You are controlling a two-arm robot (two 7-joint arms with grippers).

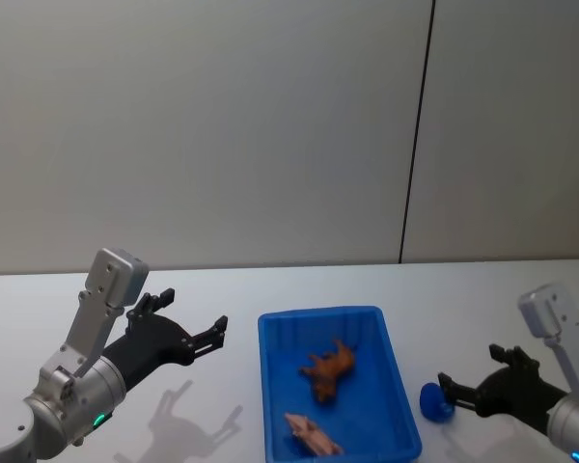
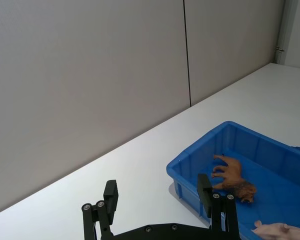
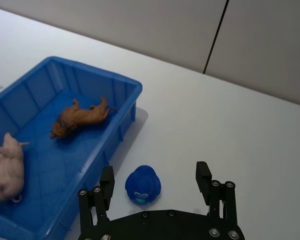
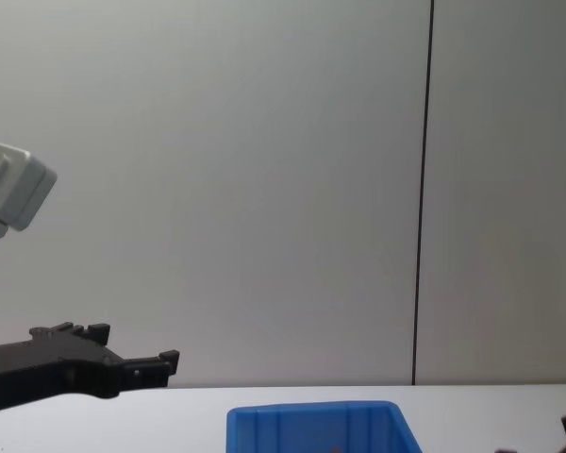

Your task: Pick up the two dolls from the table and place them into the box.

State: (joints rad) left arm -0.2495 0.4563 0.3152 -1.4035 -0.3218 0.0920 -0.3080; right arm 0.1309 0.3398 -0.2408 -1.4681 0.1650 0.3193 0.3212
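Though, in the head view, the brown doll (image 1: 330, 370) is seen midway in the box (image 1: 267, 386) and the pink doll (image 1: 312, 436) at its near edge, the task is not done yet. The left gripper (image 1: 188, 316) and right gripper (image 1: 468, 371) are spread and empty outside its side edges. In the right wrist view, both dolls are shown well clear of the fingers (image 2: 110, 195).

We find the box (image 1: 318, 313) on the tabletop (image 1: 270, 285). Inside, the lion (image 1: 330, 368) lies behind the pig (image 1: 312, 436). Right of the box, a toy (image 1: 434, 400) sits on the tabletop.
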